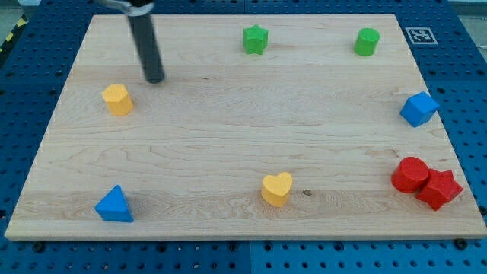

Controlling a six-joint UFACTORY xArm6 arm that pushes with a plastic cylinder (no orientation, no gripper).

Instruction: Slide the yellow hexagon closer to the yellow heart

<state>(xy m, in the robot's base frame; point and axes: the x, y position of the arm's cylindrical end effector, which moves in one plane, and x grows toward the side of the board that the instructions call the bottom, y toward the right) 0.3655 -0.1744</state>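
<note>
The yellow hexagon [117, 99] lies on the wooden board near the view's left side. The yellow heart [276, 188] lies near the view's bottom, right of centre, far from the hexagon. My tip [154, 78] rests on the board just above and to the right of the yellow hexagon, a short gap away, not touching it. The dark rod rises from it toward the view's top.
A green star [256, 39] and a green cylinder [367, 41] sit near the top. A blue block [418, 108] is at the right edge. A red cylinder [410, 174] and a red star [439, 189] touch at bottom right. A blue triangle [115, 205] is bottom left.
</note>
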